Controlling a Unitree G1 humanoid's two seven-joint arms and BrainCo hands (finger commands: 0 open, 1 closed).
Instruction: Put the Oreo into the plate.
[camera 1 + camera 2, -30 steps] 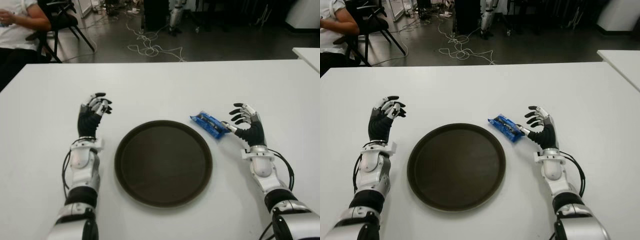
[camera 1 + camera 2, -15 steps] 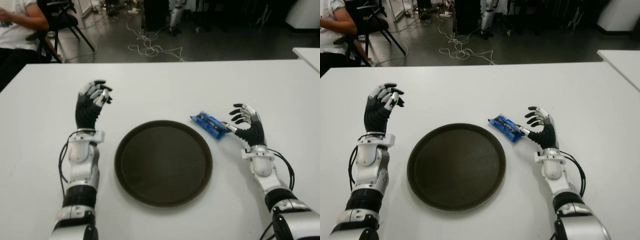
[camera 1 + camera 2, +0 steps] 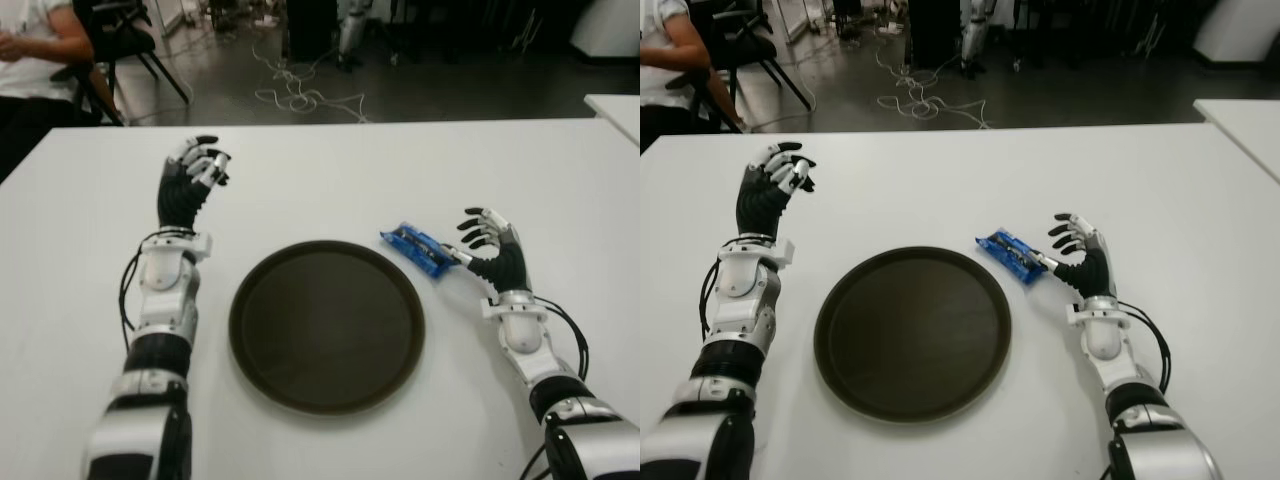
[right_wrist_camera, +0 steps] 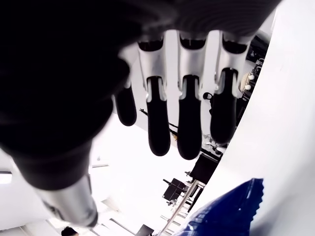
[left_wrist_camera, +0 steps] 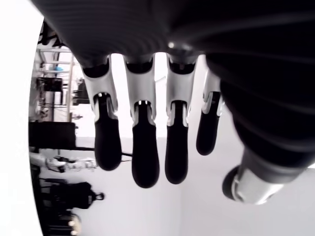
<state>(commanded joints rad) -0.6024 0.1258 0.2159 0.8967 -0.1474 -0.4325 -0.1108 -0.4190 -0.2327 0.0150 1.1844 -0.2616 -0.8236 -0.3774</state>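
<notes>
My left hand (image 3: pixel 192 178) lifted farther up table, empty, half-curled. Right hand (image 3: pixel 490 245) open beside Oreo (image 3: pixel 418 248), ungrasped; plate (image 3: pixel 327 324) bare.

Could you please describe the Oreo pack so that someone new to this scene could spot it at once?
On the white table, find the round dark plate. Just off its far right rim, beside the right hand, lies the Oreo pack: a small blue wrapper, the only coloured thing on the table.
</notes>
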